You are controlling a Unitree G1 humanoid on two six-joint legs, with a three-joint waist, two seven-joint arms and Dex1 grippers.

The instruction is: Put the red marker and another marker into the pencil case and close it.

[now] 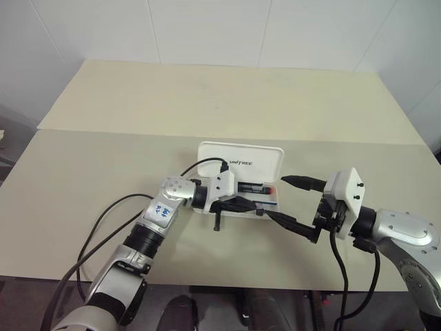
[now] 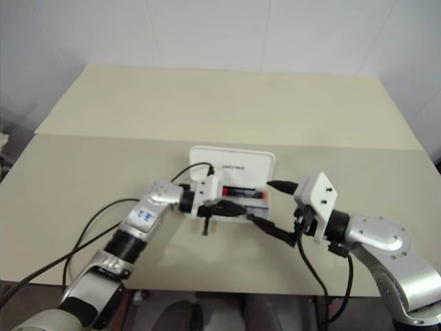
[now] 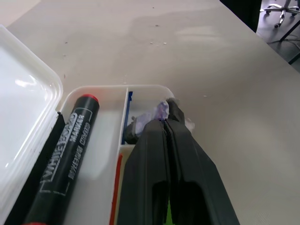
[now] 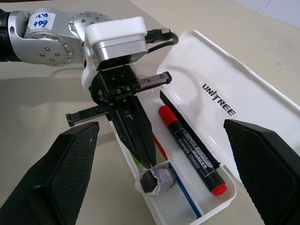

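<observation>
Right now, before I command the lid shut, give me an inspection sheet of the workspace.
Surface: beige table, bare around the case.
Job's things: pencil case open, lid up; red marker lying inside; green sliver under the left fingers, not identifiable.
Clutter: blue stick, red stick and an eraser in the case.
Grippers: left gripper shut, in the case; right gripper open beside it.
Cables: black cable along the left arm.
Surroundings: white wall.

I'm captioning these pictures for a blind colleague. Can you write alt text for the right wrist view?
The left gripper, fingers shut, reaches down into the open white pencil case, lid raised behind it. The red marker lies in the case's wide compartment, with thin red and blue sticks beside the fingers. The right gripper's own two fingers stand wide apart on either side.
</observation>
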